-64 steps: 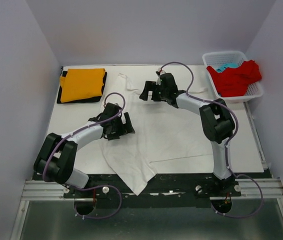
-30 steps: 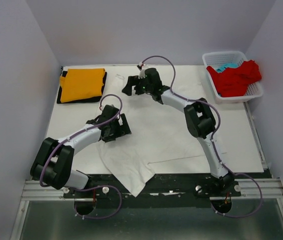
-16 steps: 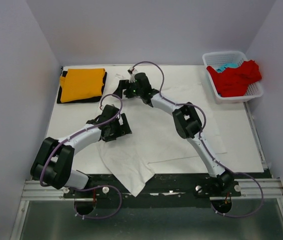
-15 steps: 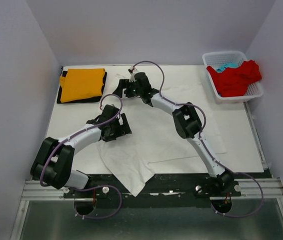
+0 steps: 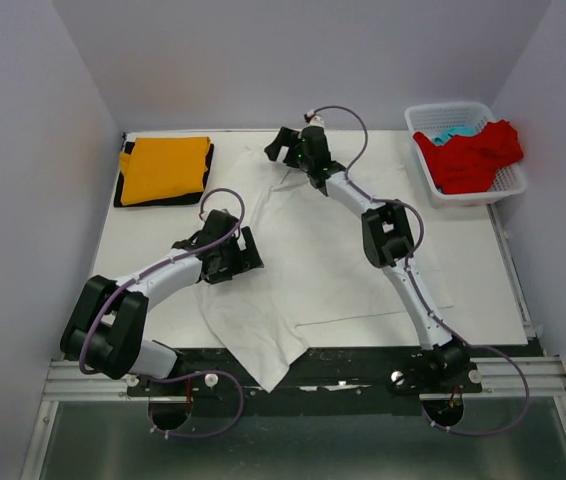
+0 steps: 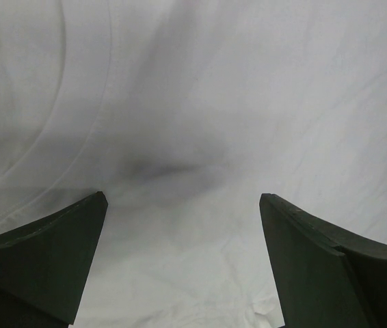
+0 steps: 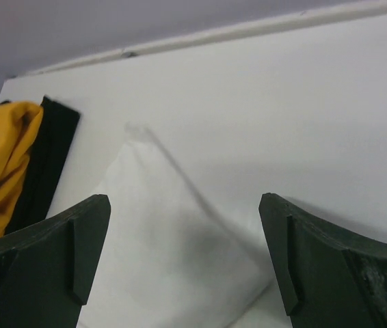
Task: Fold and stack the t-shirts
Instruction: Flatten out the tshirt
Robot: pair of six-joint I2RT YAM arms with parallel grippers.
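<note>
At table (image 5: 478, 235) ctr, limp creased white tee (image 5: 303, 270), square-folded orange tee (image 5: 166, 168).

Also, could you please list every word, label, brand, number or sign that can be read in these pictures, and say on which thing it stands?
There is no readable text in any view.
The white t-shirt, the orange t-shirt, the red t-shirt and the basket all show plain surfaces, with no print, tag or number visible.
</note>
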